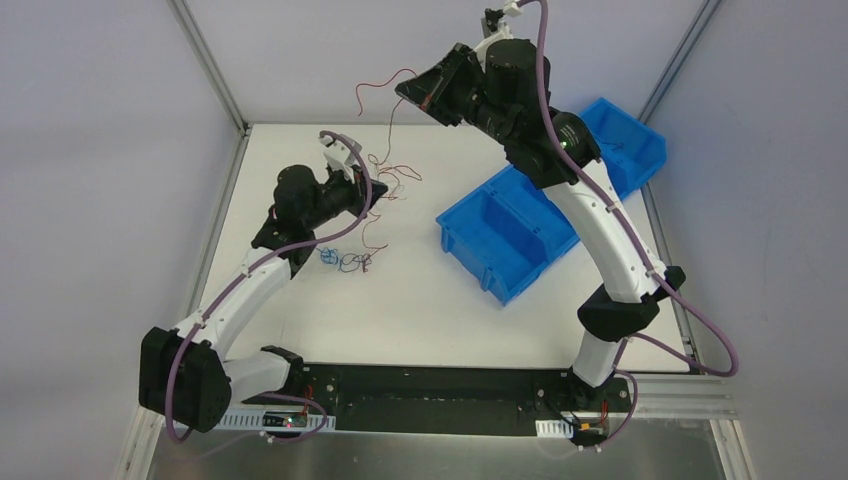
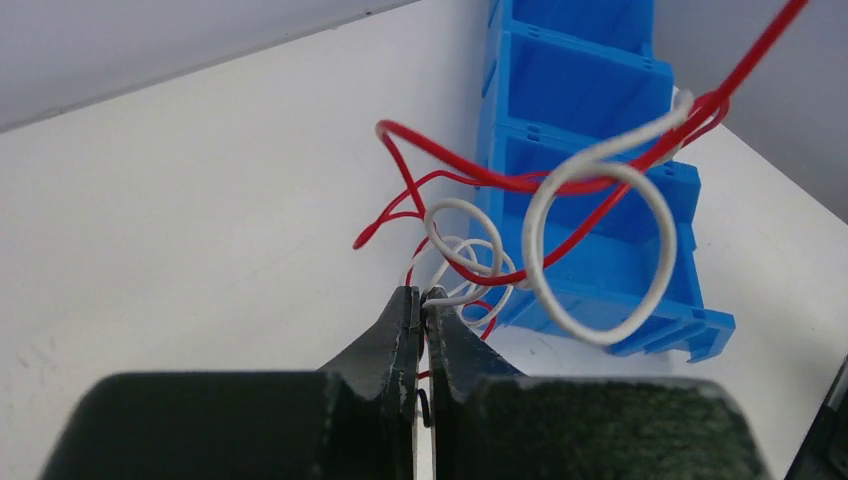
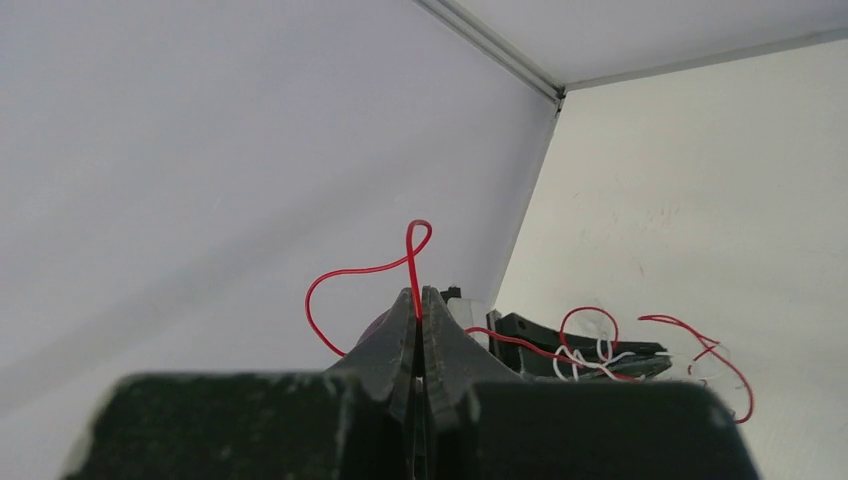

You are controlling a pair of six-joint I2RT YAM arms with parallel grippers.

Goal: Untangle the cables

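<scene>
The cables are thin red, white and blue wires. My left gripper (image 1: 378,192) sits well above the table, shut on the white and red tangle (image 1: 392,172). In the left wrist view it (image 2: 422,296) pinches a white wire; white loops (image 2: 531,240) and red strands (image 2: 450,150) rise from it. My right gripper (image 1: 405,92) is raised at the back, shut on a red wire (image 3: 413,265) that runs down to the tangle (image 3: 590,360). Its tips (image 3: 419,292) are closed on that strand. Blue wires (image 1: 338,260) lie loose on the table beside the left arm.
A blue divided bin (image 1: 500,235) lies on the table right of centre, partly hidden under the right arm. The bin also fills the back of the left wrist view (image 2: 590,80). Grey walls enclose the table.
</scene>
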